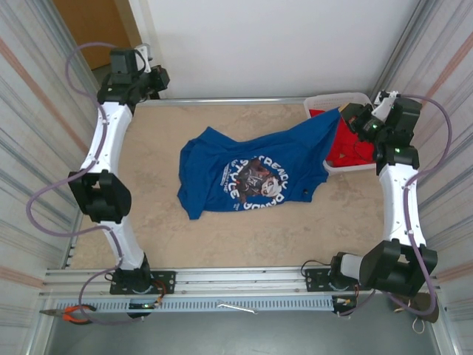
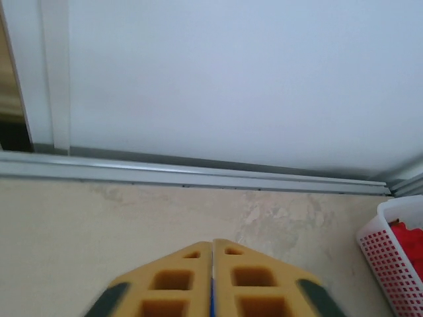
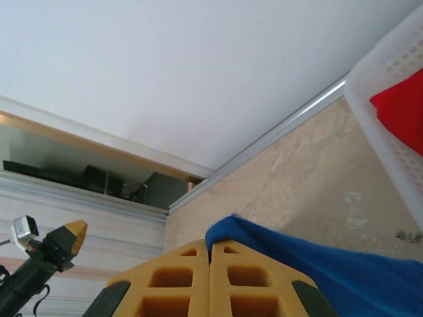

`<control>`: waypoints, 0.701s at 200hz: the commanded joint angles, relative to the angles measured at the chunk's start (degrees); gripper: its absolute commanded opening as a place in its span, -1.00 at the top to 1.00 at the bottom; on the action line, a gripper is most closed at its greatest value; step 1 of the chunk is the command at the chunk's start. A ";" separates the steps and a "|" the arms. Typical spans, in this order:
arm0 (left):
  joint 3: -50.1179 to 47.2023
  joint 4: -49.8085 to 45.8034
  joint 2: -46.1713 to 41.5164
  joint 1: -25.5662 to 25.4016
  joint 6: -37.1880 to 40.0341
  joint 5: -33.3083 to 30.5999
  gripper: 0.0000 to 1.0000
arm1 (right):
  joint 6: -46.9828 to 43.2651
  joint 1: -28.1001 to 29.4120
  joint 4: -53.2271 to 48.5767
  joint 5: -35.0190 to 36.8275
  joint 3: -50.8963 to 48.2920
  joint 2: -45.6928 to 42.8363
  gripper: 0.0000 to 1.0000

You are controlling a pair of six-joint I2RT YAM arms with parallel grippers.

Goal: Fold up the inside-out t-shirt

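The royal-blue t-shirt (image 1: 251,174) lies crumpled in the middle of the table, its white and light-blue graphic facing up. One corner of it is stretched up and to the far right. My right gripper (image 1: 347,115) is shut on that corner beside the basket. In the right wrist view the blue cloth (image 3: 317,264) bunches over the closed yellow fingertips of the right gripper (image 3: 210,246). My left gripper (image 1: 155,78) hangs at the far left corner, well away from the shirt. Its jaws (image 2: 213,243) are slightly apart over bare table.
A white basket (image 1: 336,100) holding a red garment (image 1: 353,148) stands at the far right, right by my right gripper; it also appears as the basket (image 2: 386,257) and the basket (image 3: 383,86). Walls and a metal rail bound the table. Orange-handled pliers (image 1: 70,314) lie on the front rail.
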 commanded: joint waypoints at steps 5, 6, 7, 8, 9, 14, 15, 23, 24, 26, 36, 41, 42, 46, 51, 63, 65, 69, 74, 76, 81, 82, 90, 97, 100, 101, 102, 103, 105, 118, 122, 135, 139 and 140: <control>-4.31 -0.91 7.07 -0.84 0.45 3.22 0.37 | 1.22 0.22 0.37 -2.10 -1.63 -1.16 1.00; -4.27 -0.91 7.26 -0.94 0.58 3.30 0.35 | 1.19 0.22 0.35 -2.03 -1.85 -1.24 1.00; -4.21 -0.95 7.48 -1.03 0.64 3.29 0.33 | 1.22 0.22 0.39 -2.04 -2.05 -1.37 1.00; -4.13 -1.02 7.73 -1.12 0.81 3.33 0.31 | 1.19 0.23 0.37 -1.96 -2.24 -1.52 1.00; -4.10 -1.05 7.98 -1.26 0.93 3.31 0.29 | 1.18 0.27 0.35 -1.92 -2.42 -1.60 1.00; -3.59 -1.61 9.27 -1.63 1.36 3.36 0.22 | 0.97 0.41 0.26 -1.81 -3.59 -2.23 1.00; -3.47 -1.74 9.54 -1.77 1.60 3.37 0.21 | 0.97 0.41 0.26 -1.81 -3.59 -2.23 1.00; -1.99 -2.80 12.42 -2.72 3.05 3.41 0.13 | 0.61 0.57 -0.05 -1.64 -5.38 -3.19 1.00; -1.88 -2.95 12.83 -2.84 3.24 3.39 0.12 | 0.54 0.62 -0.16 -1.63 -5.57 -3.27 1.00; -1.23 -3.37 13.49 -3.16 3.67 3.29 0.10 | 0.35 0.70 -0.37 -1.49 -6.18 -3.63 1.00; 2.02 -5.73 17.08 -4.65 5.88 2.45 0.03 | -0.42 1.23 -0.99 -1.06 -8.46 -4.78 1.00; 3.86 -7.22 18.91 -5.45 7.22 1.85 0.00 | -0.74 1.48 -1.12 -0.93 -9.82 -5.40 1.00; 4.25 -7.49 19.24 -5.62 7.48 1.60 0.00 | -0.80 1.55 -1.18 -0.92 -10.08 -5.51 1.00; 5.76 -8.61 20.63 -6.22 8.33 0.71 -0.02 | -1.01 1.79 -1.25 -0.77 -11.16 -6.09 1.00; 7.37 -9.80 22.29 -7.11 9.58 -0.56 -0.06 | -1.24 2.04 -1.44 -0.48 -12.41 -6.65 1.00; 11.33 -12.03 26.07 -8.90 12.29 -3.73 -0.12 | -1.56 2.49 -1.52 -0.19 -15.15 -7.89 1.00; 11.90 -12.34 26.69 -9.22 12.57 -4.36 -0.13 | -1.56 2.57 -1.51 -0.14 -15.61 -8.07 1.00; 12.93 -12.76 27.70 -9.71 13.44 -5.51 -0.15 | -1.64 2.68 -1.55 -0.04 -16.40 -8.36 1.00; 13.88 -13.13 28.95 -10.32 14.24 -7.24 -0.17 | -1.79 2.84 -1.67 0.04 -17.24 -8.67 1.00; 14.27 -13.19 29.32 -10.61 14.51 -7.89 -0.18 | -1.88 2.86 -1.72 0.09 -17.62 -8.83 1.00; 14.99 -13.34 30.37 -11.10 15.20 -9.42 -0.22 | -2.03 2.95 -1.93 0.20 -18.36 -9.16 1.00; 15.14 -13.36 30.60 -11.16 15.29 -9.75 -0.22 | -2.06 2.95 -1.98 0.17 -18.48 -9.24 1.00; 15.98 -13.30 31.81 -11.97 16.07 -12.75 -0.26 | -2.16 3.10 -2.16 0.25 -19.53 -9.64 1.00; 16.51 -13.08 32.87 -12.49 16.74 -14.59 -0.27 | -2.30 3.25 -2.34 0.44 -20.13 -9.98 1.00; 16.66 -12.93 33.23 -12.71 16.93 -15.34 -0.27 | -2.41 3.34 -2.49 0.49 -20.32 -10.06 1.00; 16.72 -12.89 33.30 -12.72 17.03 -15.56 -0.27 | -2.47 3.37 -2.52 0.49 -20.38 -10.09 1.00; 16.70 -12.83 33.42 -12.81 17.13 -15.80 -0.27 | -2.50 3.38 -2.50 0.54 -20.50 -10.15 1.00; 16.69 -12.76 33.53 -12.90 17.18 -16.06 -0.27 | -2.47 3.43 -2.48 0.60 -20.56 -10.13 1.00; 16.75 -12.66 33.74 -12.97 17.28 -16.47 -0.27 | -2.56 3.47 -2.56 0.65 -20.65 -10.18 1.00; 17.04 -11.87 34.90 -13.62 17.67 -18.61 -0.28 | -3.07 3.81 -3.07 0.84 -21.14 -10.42 1.00; 17.05 -11.60 35.16 -13.74 17.69 -19.14 -0.28 | -3.20 3.85 -3.23 0.86 -21.27 -10.46 1.00; 17.05 -10.73 35.87 -14.14 17.93 -20.45 -0.28 | -3.36 3.91 -3.42 0.96 -21.54 -10.62 1.00; 17.04 -10.44 36.11 -14.22 18.06 -20.75 -0.28 | -3.38 3.99 -3.40 1.00 -21.66 -10.56 1.00; 17.04 -10.37 36.15 -14.31 18.08 -20.86 -0.28 | -3.39 4.00 -3.38 0.97 -21.67 -10.56 1.00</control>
